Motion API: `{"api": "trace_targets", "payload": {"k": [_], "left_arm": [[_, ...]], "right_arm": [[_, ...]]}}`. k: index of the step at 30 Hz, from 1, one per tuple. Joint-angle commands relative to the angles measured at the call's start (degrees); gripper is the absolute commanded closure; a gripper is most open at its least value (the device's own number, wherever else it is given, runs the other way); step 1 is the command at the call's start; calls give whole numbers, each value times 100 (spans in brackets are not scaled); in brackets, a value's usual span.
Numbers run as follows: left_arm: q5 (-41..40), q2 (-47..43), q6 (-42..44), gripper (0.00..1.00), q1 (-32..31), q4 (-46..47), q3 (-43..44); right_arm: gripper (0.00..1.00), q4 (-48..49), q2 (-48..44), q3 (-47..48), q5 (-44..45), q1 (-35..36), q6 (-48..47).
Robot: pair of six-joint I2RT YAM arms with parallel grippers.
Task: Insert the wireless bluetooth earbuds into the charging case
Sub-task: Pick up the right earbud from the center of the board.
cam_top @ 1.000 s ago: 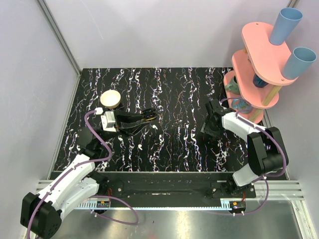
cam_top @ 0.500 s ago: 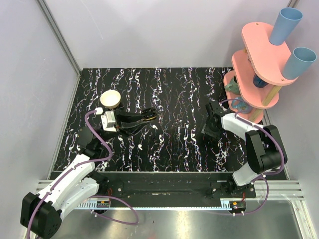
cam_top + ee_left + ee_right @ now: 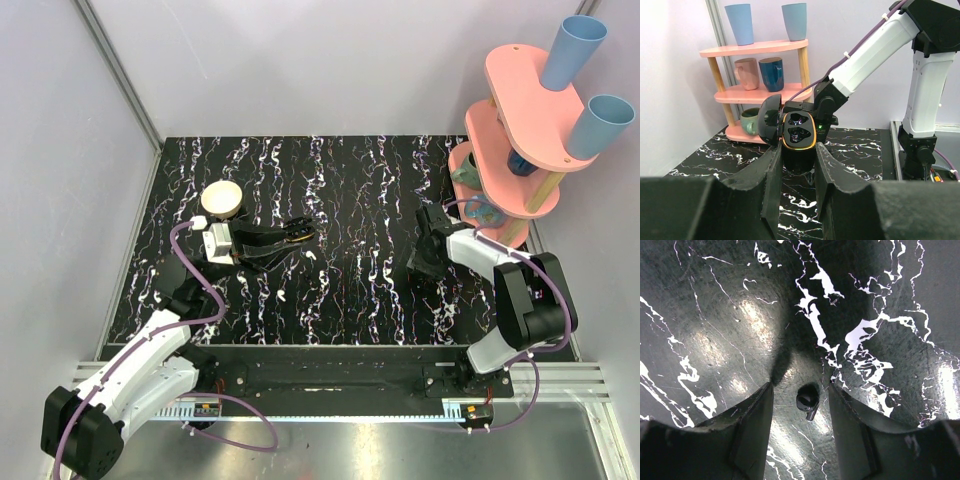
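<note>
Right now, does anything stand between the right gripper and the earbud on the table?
Nothing visible does. The dark earbud lies on the marble table between the open fingers of the right gripper, with only bare table at each side.

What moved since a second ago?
Only the right gripper shifted slightly. It stands open either side of the small dark earbud on the table, not yet gripping. The left gripper stayed put, shut on the open black charging case. The cream disc stayed too.
</note>
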Motion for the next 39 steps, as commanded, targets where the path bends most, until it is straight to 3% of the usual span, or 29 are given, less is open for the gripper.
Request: {"api": "trace_targets", "payload": {"k": [1,39], "left_arm": [[-85,-26,67,100,-2,150,200],[-243,-17,436,100,-11,-16,270]], "right_arm": [[45,246,-33,-291,-153,-26,-19],[44,290,-349,-476,-143,-8,-309]]}}
